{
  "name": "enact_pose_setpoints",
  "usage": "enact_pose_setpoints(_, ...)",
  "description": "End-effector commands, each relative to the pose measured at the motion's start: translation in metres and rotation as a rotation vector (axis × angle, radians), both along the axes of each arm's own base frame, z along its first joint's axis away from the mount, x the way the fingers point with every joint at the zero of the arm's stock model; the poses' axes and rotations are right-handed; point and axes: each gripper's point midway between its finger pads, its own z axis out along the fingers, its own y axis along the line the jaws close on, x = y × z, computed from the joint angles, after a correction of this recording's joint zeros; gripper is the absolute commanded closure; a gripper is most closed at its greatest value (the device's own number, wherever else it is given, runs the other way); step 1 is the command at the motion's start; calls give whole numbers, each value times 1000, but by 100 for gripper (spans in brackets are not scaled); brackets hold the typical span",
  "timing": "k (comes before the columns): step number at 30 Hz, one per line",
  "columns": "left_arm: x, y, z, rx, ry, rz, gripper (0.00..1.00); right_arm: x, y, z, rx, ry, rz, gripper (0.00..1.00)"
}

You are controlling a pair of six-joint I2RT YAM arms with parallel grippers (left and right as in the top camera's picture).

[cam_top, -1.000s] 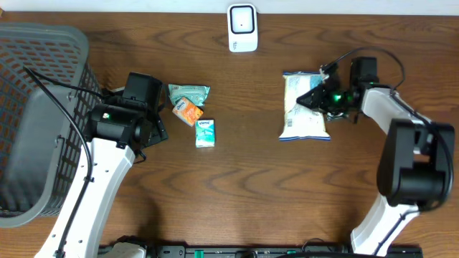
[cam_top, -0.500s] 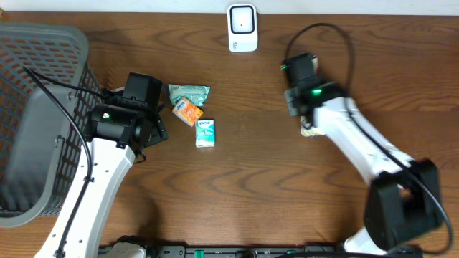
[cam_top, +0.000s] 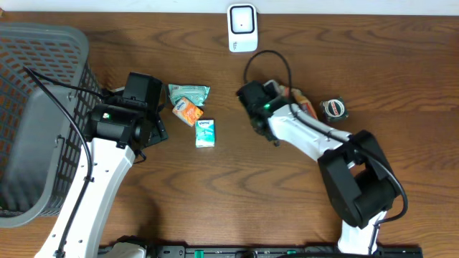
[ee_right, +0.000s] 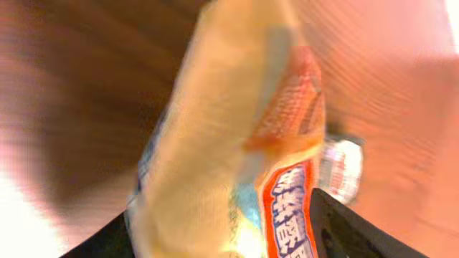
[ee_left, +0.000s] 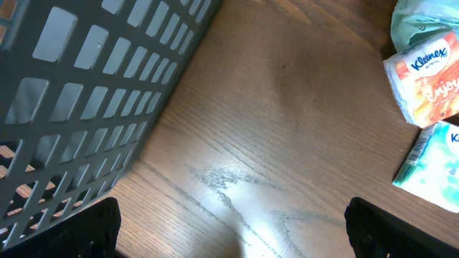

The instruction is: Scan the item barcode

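A white barcode scanner [cam_top: 242,29] stands at the table's far edge. Just below and to the right of it, my right gripper [cam_top: 283,97] reaches out with the item, a yellow snack bag [cam_top: 301,106] with an orange band, mostly hidden under the arm. In the right wrist view the blurred snack bag [ee_right: 237,143] fills the whole gap of my right gripper [ee_right: 222,240], whose jaws stand wide apart. The blur hides whether they press on it. My left gripper [ee_left: 229,236] hangs open over bare wood beside the basket, holding nothing.
A grey mesh basket [cam_top: 36,107] fills the left side. An orange Kleenex pack [cam_top: 188,111], a green-white pack [cam_top: 206,133] and a teal packet [cam_top: 188,92] lie right of my left gripper [cam_top: 159,129]. A small dark item with a round label [cam_top: 333,109] lies right of the snack bag.
My right arm has moved slightly to the left, and the snack bag has come with it. The left arm has not moved.
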Motion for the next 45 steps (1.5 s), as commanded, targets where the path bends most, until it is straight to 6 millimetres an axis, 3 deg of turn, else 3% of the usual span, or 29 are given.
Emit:
enact_pose_setpoints(1, 0, 4, 3, 9, -11, 13, 2, 4, 51, 27, 287, 25, 50, 37)
enact_pose_setpoints(3, 0, 4, 3, 9, -11, 13, 2, 8, 63, 41, 371, 46, 63, 34)
enact_pose_setpoints(5, 0, 4, 3, 9, -11, 13, 2, 15, 60, 57, 399, 50, 48, 33)
enact_pose_setpoints(8, 0, 4, 3, 9, -11, 13, 2, 21, 38, 75, 386, 64, -6, 35)
enact_pose_setpoints(10, 0, 4, 3, 9, -11, 13, 2, 17, 21, 75, 377, 117, -27, 34)
enact_pose_setpoints(14, 0, 4, 3, 9, -11, 13, 2, -6, -11, 56, 385, 273, -89, 26)
enact_pose_setpoints(19, 0, 4, 3, 9, -11, 13, 2, -22, -32, 23, 437, 359, -157, 15)
enact_pose_setpoints(27, 0, 4, 3, 9, -11, 13, 3, -42, -8, -28, 601, 427, -68, 17)
enact_pose_setpoints(28, 0, 4, 3, 9, -11, 13, 2, -45, -8, -33, 600, 428, -64, 19)
enact_pose_setpoints(30, 0, 4, 3, 9, -11, 13, 2, -50, -7, -42, 598, 431, -58, 31)
enact_pose_setpoints(35, 0, 4, 3, 9, -11, 13, 2, -45, -2, -44, 625, 391, -94, 98)
enact_pose_setpoints(41, 0, 4, 3, 9, -11, 13, 2, -13, 15, -15, 724, 299, -145, 99)
enact_pose_setpoints(45, 0, 4, 3, 9, -11, 13, 2, 11, 57, 32, 962, 299, -38, 99)
